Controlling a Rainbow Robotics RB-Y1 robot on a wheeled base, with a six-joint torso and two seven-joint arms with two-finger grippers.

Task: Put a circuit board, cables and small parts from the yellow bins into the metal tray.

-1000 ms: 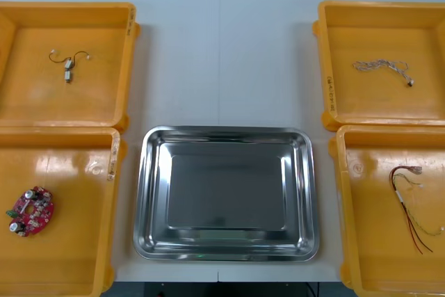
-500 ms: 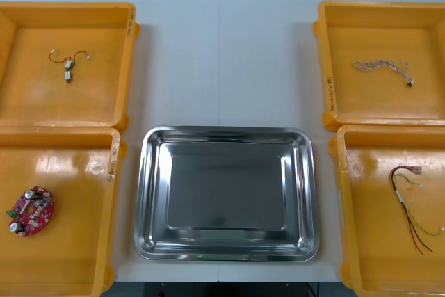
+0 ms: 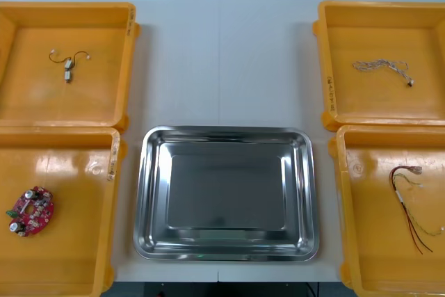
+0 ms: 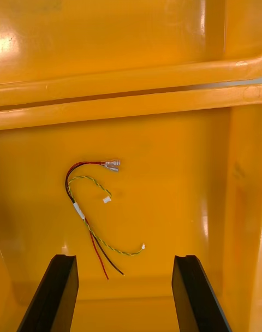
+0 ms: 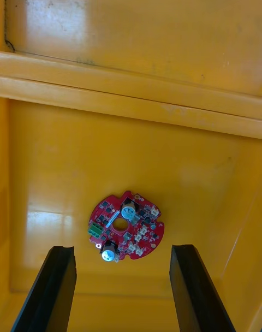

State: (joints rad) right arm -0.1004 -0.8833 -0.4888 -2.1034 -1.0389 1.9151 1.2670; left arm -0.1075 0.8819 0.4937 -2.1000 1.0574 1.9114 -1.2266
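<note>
A bare shiny metal tray (image 3: 154,145) lies at the table's front middle with nothing in it. A round red circuit board (image 3: 30,211) rests in the near left yellow bin (image 3: 69,269); in the left wrist view the circuit board (image 5: 125,233) lies just beyond and between the fingers of my open left gripper (image 5: 123,288). A red and yellow cable (image 3: 410,205) lies in the near right bin (image 3: 368,241). My open right gripper (image 4: 124,291) hovers over that cable (image 4: 93,212), whose tail ends reach between the fingers.
The far left bin (image 3: 104,102) holds a small black cable with small metal parts (image 3: 67,64). A pale twisted cable (image 3: 382,69) lies in the far right bin (image 3: 334,26). Bare table stretches between the bins behind the tray.
</note>
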